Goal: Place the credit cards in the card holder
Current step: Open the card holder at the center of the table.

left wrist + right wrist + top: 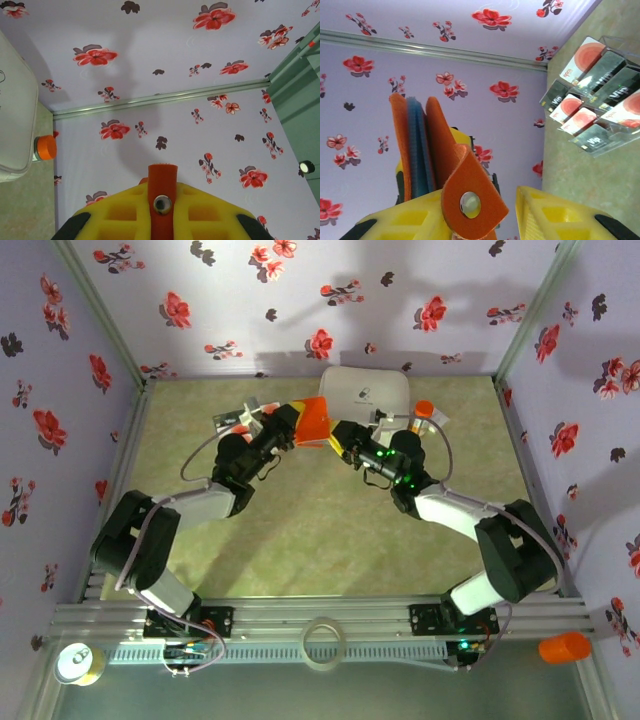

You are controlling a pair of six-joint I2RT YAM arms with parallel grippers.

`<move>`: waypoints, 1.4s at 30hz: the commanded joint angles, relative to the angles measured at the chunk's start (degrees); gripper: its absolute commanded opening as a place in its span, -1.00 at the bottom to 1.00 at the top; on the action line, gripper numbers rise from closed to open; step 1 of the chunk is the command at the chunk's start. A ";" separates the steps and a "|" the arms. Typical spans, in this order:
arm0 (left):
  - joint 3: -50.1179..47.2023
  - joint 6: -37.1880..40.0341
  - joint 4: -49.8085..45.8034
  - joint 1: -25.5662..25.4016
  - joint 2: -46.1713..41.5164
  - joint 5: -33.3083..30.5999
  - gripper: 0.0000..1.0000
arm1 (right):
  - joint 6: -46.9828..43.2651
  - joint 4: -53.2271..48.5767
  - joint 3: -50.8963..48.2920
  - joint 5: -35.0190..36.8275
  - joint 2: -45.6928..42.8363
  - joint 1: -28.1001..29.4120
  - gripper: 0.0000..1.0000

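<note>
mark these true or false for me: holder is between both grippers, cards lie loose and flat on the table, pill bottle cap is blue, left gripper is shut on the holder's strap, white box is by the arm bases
1. The card holder is between the left gripper and the right gripper. True.
2. The credit cards lie loose and flat on the table. False: they stand in a clear rack.
3. The pill bottle has a blue cap. False: its cap is orange.
4. The left gripper is shut on the card holder's snap strap. True.
5. The white box sits by the arm bases. False: it is at the far wall.
</note>
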 commanded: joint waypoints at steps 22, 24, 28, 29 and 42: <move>4.61 -0.28 3.14 -2.25 4.52 -1.00 -1.00 | 13.18 22.78 -0.87 -6.46 6.33 -2.49 -1.00; 4.84 -0.18 3.11 -2.20 4.69 -1.01 -1.00 | 13.18 22.76 -1.31 -6.55 5.99 -2.80 -1.00; 5.26 0.15 3.05 -2.20 4.93 -0.70 -1.00 | 12.95 22.58 -2.01 -6.97 5.39 -3.38 -1.00; 5.35 0.36 2.94 -2.20 4.99 -0.57 -1.00 | 12.80 22.45 -2.16 -7.02 5.22 -3.51 -1.00; -4.78 3.88 1.32 2.28 0.26 0.88 0.99 | 7.34 13.56 -5.42 -8.39 0.99 -4.62 -1.00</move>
